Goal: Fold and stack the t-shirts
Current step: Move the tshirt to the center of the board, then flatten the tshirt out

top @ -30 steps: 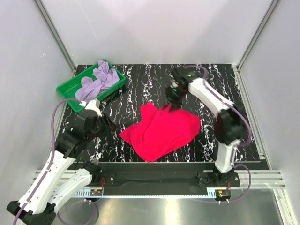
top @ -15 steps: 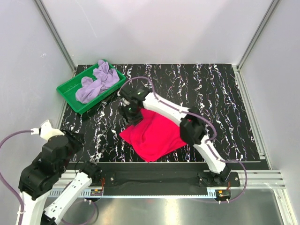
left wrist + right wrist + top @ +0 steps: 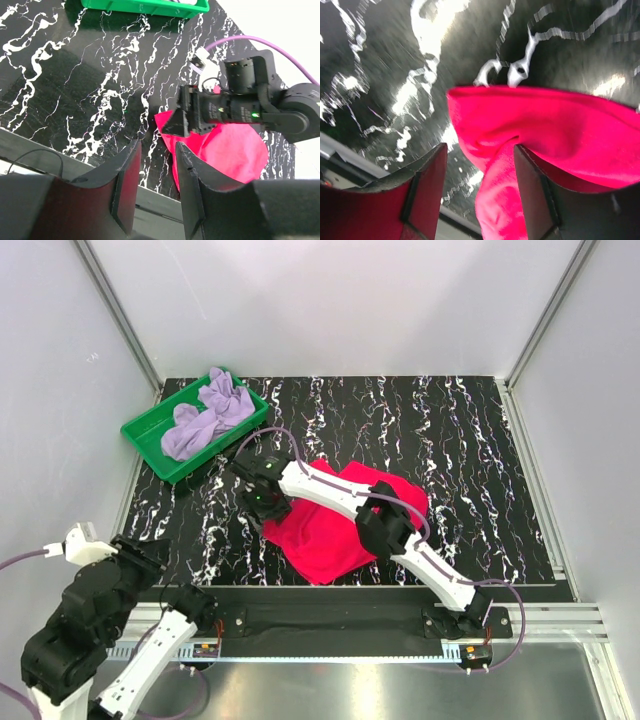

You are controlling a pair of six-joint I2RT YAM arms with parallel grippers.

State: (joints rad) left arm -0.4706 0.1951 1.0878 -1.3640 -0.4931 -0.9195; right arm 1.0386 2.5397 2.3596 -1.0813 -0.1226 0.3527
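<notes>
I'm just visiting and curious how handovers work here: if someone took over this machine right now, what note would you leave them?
Left gripper: open, empty, raised beyond the near left corner of the table.
Right gripper: open, reaching across to the left edge of the crimson t-shirt; cloth lies between its jaws, apparently not pinched.
Crimson t-shirt: mid-table, rumpled, partly doubled over.
Lavender t-shirt: bunched in the green tray, far left corner.
Done: nothing neatly folded yet.
Left: fold both shirts, then stack them.
</notes>
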